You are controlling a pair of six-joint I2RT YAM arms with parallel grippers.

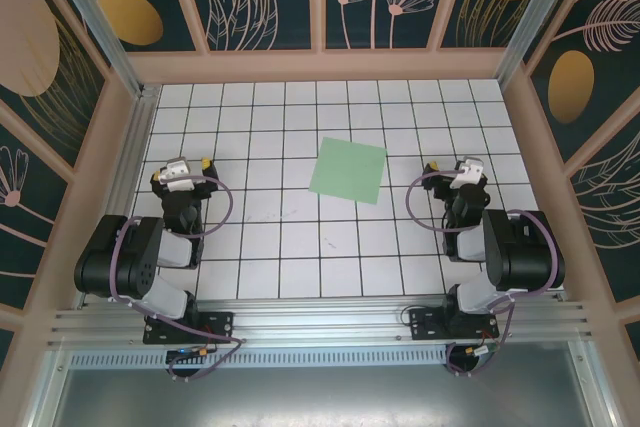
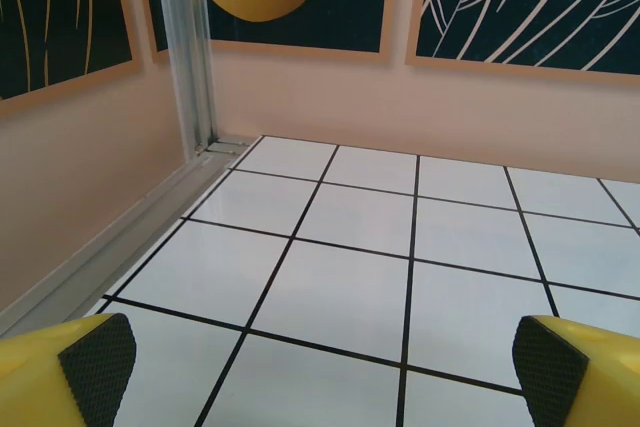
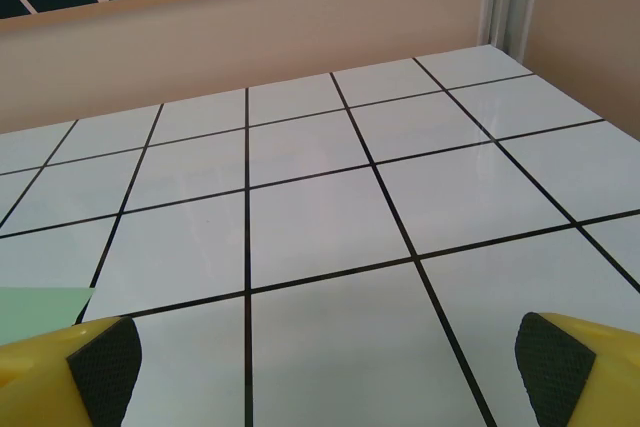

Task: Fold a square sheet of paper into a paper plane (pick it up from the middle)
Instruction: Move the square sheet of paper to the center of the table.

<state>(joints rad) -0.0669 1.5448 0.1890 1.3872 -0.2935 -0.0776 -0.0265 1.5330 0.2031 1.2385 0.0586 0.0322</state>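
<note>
Overhead, whole sheet [image 1: 348, 171], right wrist, corner [image 3: 40, 303]

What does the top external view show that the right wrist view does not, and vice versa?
Top external view: the whole flat square sheet of light green paper, lying between the left gripper and the right gripper, touched by neither. Right wrist view: the black pads on the right gripper's yellow fingers, standing wide open. Both: the white tiled table and the green sheet, of which the wrist view catches one corner.
</note>
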